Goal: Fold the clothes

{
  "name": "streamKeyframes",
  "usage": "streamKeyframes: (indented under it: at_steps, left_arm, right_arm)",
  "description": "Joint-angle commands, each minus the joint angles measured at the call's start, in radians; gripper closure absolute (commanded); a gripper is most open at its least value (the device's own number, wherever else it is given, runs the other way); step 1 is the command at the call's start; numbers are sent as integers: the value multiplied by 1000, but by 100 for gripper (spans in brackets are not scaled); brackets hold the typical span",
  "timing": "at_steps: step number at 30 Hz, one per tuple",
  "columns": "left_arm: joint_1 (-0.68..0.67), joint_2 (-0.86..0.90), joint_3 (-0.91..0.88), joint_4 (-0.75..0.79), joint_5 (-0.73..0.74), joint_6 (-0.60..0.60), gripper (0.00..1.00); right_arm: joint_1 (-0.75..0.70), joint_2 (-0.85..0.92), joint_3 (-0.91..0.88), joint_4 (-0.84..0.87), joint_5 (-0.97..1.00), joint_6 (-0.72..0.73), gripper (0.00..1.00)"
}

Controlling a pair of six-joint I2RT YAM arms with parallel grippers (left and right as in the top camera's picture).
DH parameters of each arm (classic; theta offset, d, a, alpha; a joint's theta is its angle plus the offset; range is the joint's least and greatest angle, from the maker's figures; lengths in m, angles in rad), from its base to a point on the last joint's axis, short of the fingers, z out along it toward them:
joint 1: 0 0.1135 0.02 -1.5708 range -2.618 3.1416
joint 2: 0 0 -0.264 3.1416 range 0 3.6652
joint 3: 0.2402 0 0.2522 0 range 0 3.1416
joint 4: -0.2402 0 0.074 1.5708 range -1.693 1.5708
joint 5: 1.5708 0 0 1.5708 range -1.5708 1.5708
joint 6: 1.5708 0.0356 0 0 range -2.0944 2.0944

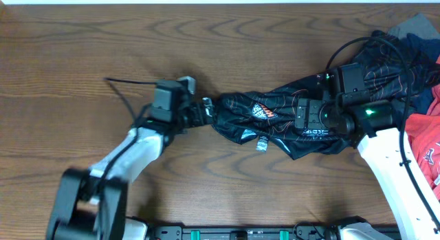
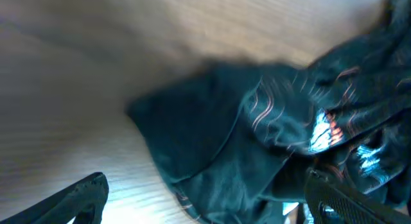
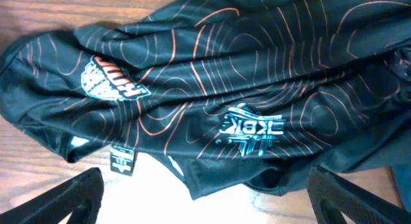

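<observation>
Black jersey with thin orange lines lies bunched on wood tabletop, centre-right. Only overhead shows red garment at right edge and both arms. Left pincer at jersey's left end, fingers wide apart, gripping nothing; its wrist view blurred. Right wrist view sharpest on logos and label; right pincer spread wide over cloth, empty.

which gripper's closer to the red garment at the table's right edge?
Right. The right gripper is over the black jersey's right half, just left of the red garment. The left gripper is farther away, at the jersey's far left end.
</observation>
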State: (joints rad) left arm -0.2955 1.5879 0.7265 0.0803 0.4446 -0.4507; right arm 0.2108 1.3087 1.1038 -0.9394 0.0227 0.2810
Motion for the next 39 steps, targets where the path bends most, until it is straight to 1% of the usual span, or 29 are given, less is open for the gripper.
streamKeyframes:
  at_steps: [1, 2, 4, 5, 6, 7, 8, 9, 10, 11, 14, 16, 20, 23, 24, 25, 26, 27, 29, 32, 35, 37, 39]
  left_arm:
    - [-59, 92, 13, 48, 20, -82, 1]
    - [-77, 115, 13, 68, 20, -95, 1]
    - [-112, 150, 13, 102, 20, -113, 9]
    - [-127, 159, 13, 115, 19, -113, 16]
    - [-141, 166, 13, 128, 16, -111, 27]
    - [-152, 168, 13, 145, 14, -111, 42]
    - [-156, 168, 13, 163, 15, -108, 64]
    - [-157, 168, 13, 182, 16, -108, 75]
    - [-156, 166, 13, 209, 16, -108, 91]
    - [-147, 161, 13, 235, 16, -108, 94]
    - [-95, 127, 13, 282, 15, -103, 94]
    - [-30, 85, 14, 290, 14, -89, 94]
    - [160, -18, 22, 285, 14, -39, 94]
    - [336, -84, 32, 285, 12, -40, 94]
    - [385, -97, 35, 285, 13, -41, 84]
    - [439, -107, 38, 280, 24, -42, 40]
    - [479, -114, 39, 271, 45, -44, 10]
    - [518, -119, 39, 251, 84, -53, 2]
    - [563, -120, 39, 180, 184, -84, 2]
    - [559, -118, 39, 2, 282, -85, 2]
    - [497, -118, 36, -165, 289, -85, 2]
    - [437, -118, 30, -217, 288, -85, 2]
    - [361, -117, 23, -234, 272, -85, 2]
  right_arm:
    - [-7, -8, 5, -1, 7, 11, 1]
    - [-7, -8, 5, -1, 7, 11, 1]
    - [-7, -8, 5, -1, 8, 11, 1]
    - [-7, -8, 5, -1, 8, 11, 1]
    - [-7, -8, 5, -2, 8, 11, 1]
    - [-7, -8, 5, -2, 8, 11, 1]
    - [-7, -8, 5, -2, 8, 11, 1]
    - [-7, -8, 5, -2, 7, 11, 1]
    - [-7, -8, 5, -2, 8, 11, 1]
    - [-7, -8, 5, -3, 8, 11, 1]
    - [-7, -8, 5, -12, 14, 11, 1]
    - [-8, -8, 5, -23, 34, 11, 1]
    - [-8, -8, 5, -44, 56, 10, 1]
    - [-8, -8, 5, -45, 56, 10, 1]
    - [-8, -8, 5, -45, 56, 10, 1]
    - [-8, -8, 5, -45, 56, 11, 1]
    - [-8, -8, 5, -45, 56, 11, 1]
    - [-8, -8, 5, -45, 56, 10, 1]
    - [-8, -8, 5, -45, 55, 11, 1]
    - [-8, -8, 5, -45, 55, 11, 1]
    - [-8, -8, 5, -45, 55, 10, 1]
    - [-8, -8, 5, -45, 51, 11, 1]
    - [-8, -8, 5, -45, 51, 11, 1]
